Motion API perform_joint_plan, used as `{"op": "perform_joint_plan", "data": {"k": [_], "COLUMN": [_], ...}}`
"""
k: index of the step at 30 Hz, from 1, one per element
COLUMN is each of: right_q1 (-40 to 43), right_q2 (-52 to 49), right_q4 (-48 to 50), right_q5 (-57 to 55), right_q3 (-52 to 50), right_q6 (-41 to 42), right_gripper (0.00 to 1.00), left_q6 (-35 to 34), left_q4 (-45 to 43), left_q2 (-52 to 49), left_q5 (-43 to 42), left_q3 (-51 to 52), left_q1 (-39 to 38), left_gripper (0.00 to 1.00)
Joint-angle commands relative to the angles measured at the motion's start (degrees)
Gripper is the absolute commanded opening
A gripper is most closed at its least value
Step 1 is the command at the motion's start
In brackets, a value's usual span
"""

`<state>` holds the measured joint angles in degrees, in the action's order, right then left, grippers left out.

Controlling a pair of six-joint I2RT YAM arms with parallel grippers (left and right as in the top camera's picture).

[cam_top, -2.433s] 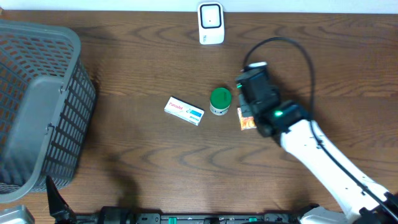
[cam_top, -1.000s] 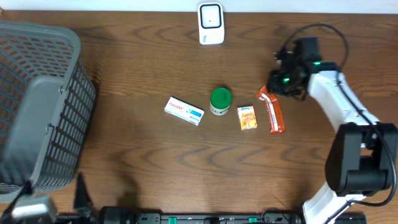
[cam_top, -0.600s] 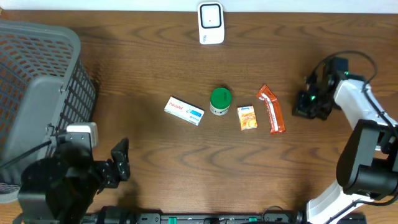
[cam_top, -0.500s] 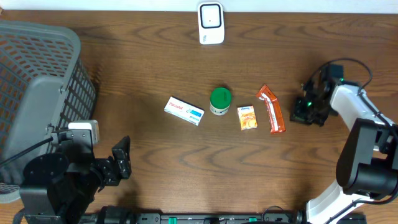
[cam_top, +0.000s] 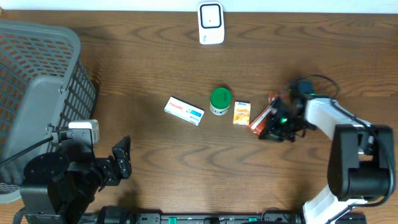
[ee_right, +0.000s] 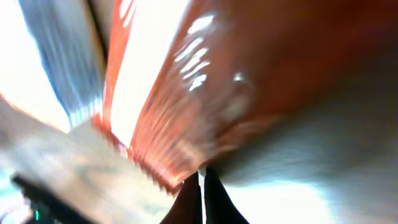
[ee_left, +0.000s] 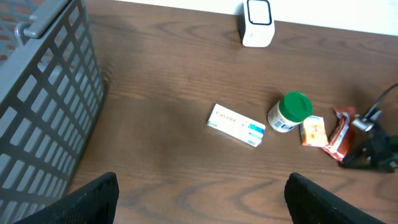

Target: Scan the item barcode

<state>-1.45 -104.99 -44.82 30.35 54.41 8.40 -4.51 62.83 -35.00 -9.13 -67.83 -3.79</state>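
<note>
— Shop or lab?
— Mock checkout, staged on a wooden table (cam_top: 155, 68): grey plastic shopping basket (cam_top: 74, 118) at one side, white barcode scanner (cam_top: 211, 23) at the far edge.
— And the goods?
— Small retail packs in a row: medicine box (cam_top: 184, 111), green-lidded jar (cam_top: 220, 99), orange packet (cam_top: 241, 114).

Right at the right jaws, the snack wrapper (cam_top: 260, 119) is glossy red-orange (white glints up close). Beyond it sit an orange packet (cam_top: 241, 113), a green-lidded white jar (cam_top: 220, 99) and a white box (cam_top: 184, 111) printed blue and red. Farthest off, the basket (cam_top: 37, 93) is grey lattice. The surface (cam_top: 155, 68) is dark brown wood grain.
</note>
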Motion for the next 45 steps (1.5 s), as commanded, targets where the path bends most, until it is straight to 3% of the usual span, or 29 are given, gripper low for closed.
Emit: {"op": "perform_joint_plan", "data": {"k": [1,5,9,12,13,15,16,20,30,37,45], "right_q1": [-4.46,-5.79,-4.15,-0.7,0.48,3.74,6.78,12.9,13.57,13.42,13.0], "right_q2": [-1.01,2.8,10.34,17.38,18.4,19.76,19.85,17.62,7.8,0.59,-0.04], "right_q4": [-1.66,-4.59,-5.4,-5.09,-4.9,-4.13,-3.3,-1.49,4.55,8.55,10.45], "right_q5": [2.56,9.31,11.72,7.8,5.64,0.87,-0.52,-0.46,2.6,15.76,18.01], "right_q3": [-0.92,-0.39,1.92,4.15,4.57,5.05,5.05,5.05,5.05,5.05,5.05], "right_q6": [-0.76,-1.7,-4.15,-5.09,-5.07,-5.05,-5.09,-5.07,-5.09,-7.21,-7.21], "right_gripper": [0.01,0.01,0.01,0.01,0.01,0.01,0.01,0.01,0.01,0.01,0.01], "left_q6": [-0.5,-0.52,-0.5,-1.05,-2.89,-10.49,-15.15,-20.37,-39.43,-45.55,-52.02], "left_q4": [0.46,0.9,-2.75,-8.41,-9.25,-10.6,-11.26,-20.59,-50.6,-69.44,-80.13], "left_q2": [-0.04,-0.07,-0.22,-1.97,-2.82,-5.86,-9.18,-18.51,-40.68,-53.77,-67.28], "left_q5": [-0.72,-1.99,-14.64,-21.03,-21.38,-21.35,-21.57,-24.41,-21.03,-21.51,-23.8], "left_q3": [-0.31,-0.31,-0.17,0.42,0.55,1.31,2.62,8.41,10.45,10.45,10.45], "left_q1": [0.35,0.35,0.35,0.35,0.35,0.28,-0.24,-5.35,-25.94,-34.23,-35.56], "left_gripper": [0.86,0.86,0.84,0.4,0.33,0.08,0.07,0.08,0.07,0.07,0.07]}}
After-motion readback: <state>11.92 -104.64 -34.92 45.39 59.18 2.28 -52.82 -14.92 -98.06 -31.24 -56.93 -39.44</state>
